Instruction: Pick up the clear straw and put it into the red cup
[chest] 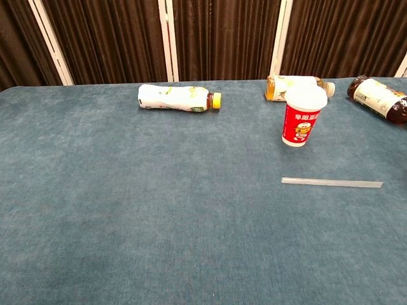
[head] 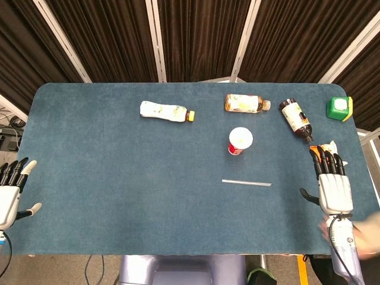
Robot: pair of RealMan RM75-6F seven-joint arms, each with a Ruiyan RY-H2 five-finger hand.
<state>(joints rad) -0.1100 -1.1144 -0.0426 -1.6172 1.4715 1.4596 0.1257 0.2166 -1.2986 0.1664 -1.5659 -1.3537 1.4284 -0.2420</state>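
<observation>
Nothing is done yet: the clear straw (head: pixel 246 182) lies flat on the desk (head: pixel 119 178) near the red cup (head: pixel 240 141), and my right hand (head: pixel 331 185) and left hand (head: pixel 12 193) hold nothing, fingers spread.

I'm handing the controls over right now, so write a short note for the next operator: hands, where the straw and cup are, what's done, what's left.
Left hand: open, holding nothing, at the table's left edge.
Right hand: open, holding nothing, raised at the right edge, to the right of the straw.
Clear plastic straw: lying flat on the blue table, untouched, on the near side of the cup.
Red paper cup with white top: upright, apart from the straw; amber bottle lies behind it.
Done: nothing yet.
Left: grasp the straw, probably with the right hand as it is closer, lift it and place it in the cup.
</observation>
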